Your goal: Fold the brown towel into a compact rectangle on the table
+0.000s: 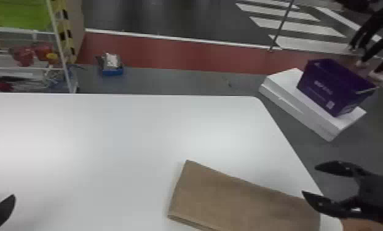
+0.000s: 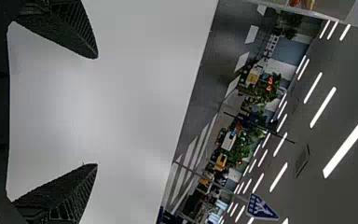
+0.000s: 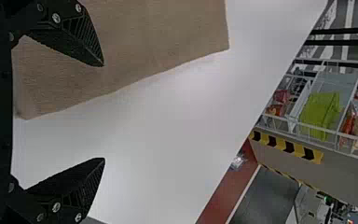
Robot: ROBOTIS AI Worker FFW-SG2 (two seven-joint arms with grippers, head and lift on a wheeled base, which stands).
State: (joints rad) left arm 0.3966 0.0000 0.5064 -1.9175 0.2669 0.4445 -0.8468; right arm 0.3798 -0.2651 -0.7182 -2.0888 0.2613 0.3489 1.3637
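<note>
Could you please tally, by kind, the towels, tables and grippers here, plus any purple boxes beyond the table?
Towels: 1, the brown towel
Tables: 1, the white table
Grippers: 2, the left gripper and the right gripper
Purple boxes: 1, the purple box
Total: 5
</note>
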